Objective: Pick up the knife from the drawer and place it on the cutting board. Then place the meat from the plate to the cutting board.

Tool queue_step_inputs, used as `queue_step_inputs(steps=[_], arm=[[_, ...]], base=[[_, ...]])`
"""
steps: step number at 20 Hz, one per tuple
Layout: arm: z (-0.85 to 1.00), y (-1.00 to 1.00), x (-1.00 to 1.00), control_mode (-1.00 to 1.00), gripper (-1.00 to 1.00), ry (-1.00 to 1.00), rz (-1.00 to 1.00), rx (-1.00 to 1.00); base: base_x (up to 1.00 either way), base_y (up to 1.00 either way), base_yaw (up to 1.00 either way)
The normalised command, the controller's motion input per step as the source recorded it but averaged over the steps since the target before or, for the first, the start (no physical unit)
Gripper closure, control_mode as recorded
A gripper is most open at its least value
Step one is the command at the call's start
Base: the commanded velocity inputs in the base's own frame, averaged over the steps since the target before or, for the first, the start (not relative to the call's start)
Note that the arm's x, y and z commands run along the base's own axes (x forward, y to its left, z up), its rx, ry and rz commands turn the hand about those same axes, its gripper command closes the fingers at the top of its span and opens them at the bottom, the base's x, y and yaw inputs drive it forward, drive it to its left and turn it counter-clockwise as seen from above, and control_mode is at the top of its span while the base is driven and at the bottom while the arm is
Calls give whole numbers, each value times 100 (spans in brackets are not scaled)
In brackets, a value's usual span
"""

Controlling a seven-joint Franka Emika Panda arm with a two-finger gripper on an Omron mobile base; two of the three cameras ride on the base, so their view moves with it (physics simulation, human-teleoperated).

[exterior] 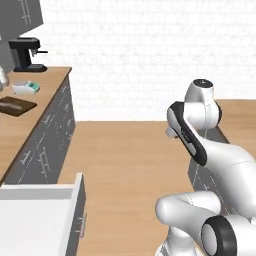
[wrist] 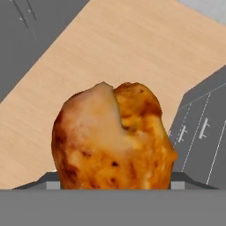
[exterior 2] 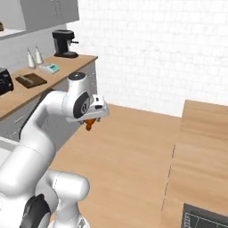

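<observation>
My gripper (exterior 2: 91, 121) hangs in mid-air over the wooden floor, shut on the meat (exterior 2: 90, 125), an orange-brown lump. In the hand view the meat (wrist: 112, 139) sits close up between the finger tips, browned and blotchy. The drawer (exterior: 74, 200) stands pulled out at the lower left, with white inner walls and a grey front; I cannot see what lies inside. A dark brown cutting board (exterior: 16, 106) lies on the left counter, far from the gripper, and is also seen as a cutting board (exterior 2: 31, 80) in the right base view. The knife and the plate are out of view.
On the left counter (exterior: 47, 97) stand a black coffee machine (exterior 2: 64, 43), two small bottles (exterior 2: 34, 58), a white-and-teal box (exterior 2: 49, 68) and a black toaster (exterior 2: 4, 81). A wooden island counter (exterior 2: 202, 147) lies to the right. Open wooden floor (exterior: 125, 160) runs between them.
</observation>
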Motion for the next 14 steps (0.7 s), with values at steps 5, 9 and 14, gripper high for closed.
queue_step_inputs(steps=[5, 9, 14], arm=[[0, 0, 0, 100, 100, 0, 0, 0], [0, 0, 0, 100, 100, 0, 0, 0], [0, 0, 0, 100, 100, 0, 0, 0]], base=[[100, 0, -8], [100, 0, 4], [100, 0, 39]])
